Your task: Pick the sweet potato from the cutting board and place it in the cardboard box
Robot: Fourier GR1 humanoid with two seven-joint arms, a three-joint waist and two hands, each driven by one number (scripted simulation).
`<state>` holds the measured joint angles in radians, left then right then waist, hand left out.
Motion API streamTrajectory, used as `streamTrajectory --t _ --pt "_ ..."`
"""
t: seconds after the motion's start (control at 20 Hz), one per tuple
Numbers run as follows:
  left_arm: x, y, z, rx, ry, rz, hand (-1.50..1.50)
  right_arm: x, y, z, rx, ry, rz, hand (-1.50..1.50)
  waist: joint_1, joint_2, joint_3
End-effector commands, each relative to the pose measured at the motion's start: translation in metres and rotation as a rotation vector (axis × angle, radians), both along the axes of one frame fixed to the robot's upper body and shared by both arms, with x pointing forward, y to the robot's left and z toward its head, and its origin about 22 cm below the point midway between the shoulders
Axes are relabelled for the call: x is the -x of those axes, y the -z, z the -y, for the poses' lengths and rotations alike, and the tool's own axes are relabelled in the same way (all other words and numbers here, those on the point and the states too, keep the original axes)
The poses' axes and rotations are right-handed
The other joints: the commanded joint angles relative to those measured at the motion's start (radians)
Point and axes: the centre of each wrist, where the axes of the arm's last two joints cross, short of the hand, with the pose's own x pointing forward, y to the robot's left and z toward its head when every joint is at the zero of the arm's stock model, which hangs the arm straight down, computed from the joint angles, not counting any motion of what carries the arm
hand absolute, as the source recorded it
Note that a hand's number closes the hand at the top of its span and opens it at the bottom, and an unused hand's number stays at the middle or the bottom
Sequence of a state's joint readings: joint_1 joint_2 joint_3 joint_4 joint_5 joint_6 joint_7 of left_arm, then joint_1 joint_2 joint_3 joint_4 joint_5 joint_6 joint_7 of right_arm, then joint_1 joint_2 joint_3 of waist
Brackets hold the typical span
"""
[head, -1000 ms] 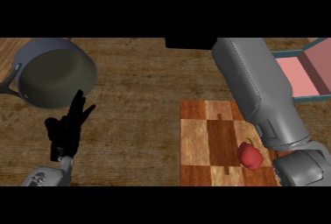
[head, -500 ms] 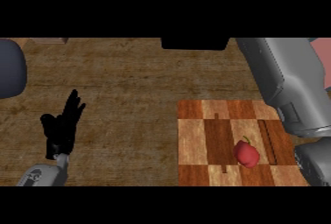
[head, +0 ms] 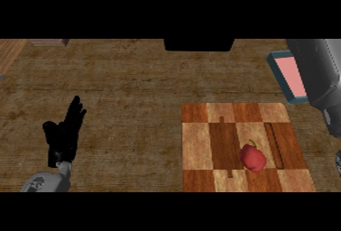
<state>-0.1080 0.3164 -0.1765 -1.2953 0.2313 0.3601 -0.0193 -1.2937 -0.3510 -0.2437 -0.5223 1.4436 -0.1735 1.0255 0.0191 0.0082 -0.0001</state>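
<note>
So the left hand [head: 63, 137] is parked at the near left of the worktop [head: 133, 90]. It's open, fingers straight and pointing toward the far side, holding nothing, and its grey wrist comes in from the near edge. On the right we only get the right forearm [head: 318, 72], a fat grey tube running down the right edge. The right hand itself is out of view, so we can't tell what its fingers are doing.

The sweet potato [head: 253, 158] is sitting on the cutting board [head: 200, 144], toward the board's near right part, with nothing touching it. The box [head: 290, 76], teal rim and pink inside, is further back on the right, partly behind the forearm and well apart from the sweet potato. There's a black object [head: 198, 44] at the far edge, about mid-way across.

Compared with half a second ago, the right forearm has slid off toward the right edge, and that's uncovered the box. The grey thing at the far left is gone from view. The left hand keeps the same open pose, and the sweet potato hasn't budged on the board.
</note>
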Motion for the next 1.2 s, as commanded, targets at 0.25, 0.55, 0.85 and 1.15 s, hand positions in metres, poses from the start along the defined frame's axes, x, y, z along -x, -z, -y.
streamTrajectory --t 0.25,0.55,0.85,1.15 --pt "-0.001 0.009 0.01 -0.006 0.007 0.009 0.0 0.012 0.036 0.098 -0.052 0.045 0.062 1.5 0.01 0.005 0.001" --pt "-0.007 -0.003 0.008 -0.001 0.034 0.028 0.0 0.027 0.06 0.15 -0.033 0.139 -0.01 1.5 0.034 0.015 0.002" --pt "-0.003 0.011 0.015 0.014 0.023 0.007 0.0 0.043 0.096 0.174 -0.254 0.155 0.127 -1.5 0.031 0.017 0.004" --pt "-0.017 -0.009 0.009 -0.005 0.036 0.03 0.0 0.046 0.109 0.172 -0.27 0.046 0.339 -1.5 0.032 0.013 0.005"
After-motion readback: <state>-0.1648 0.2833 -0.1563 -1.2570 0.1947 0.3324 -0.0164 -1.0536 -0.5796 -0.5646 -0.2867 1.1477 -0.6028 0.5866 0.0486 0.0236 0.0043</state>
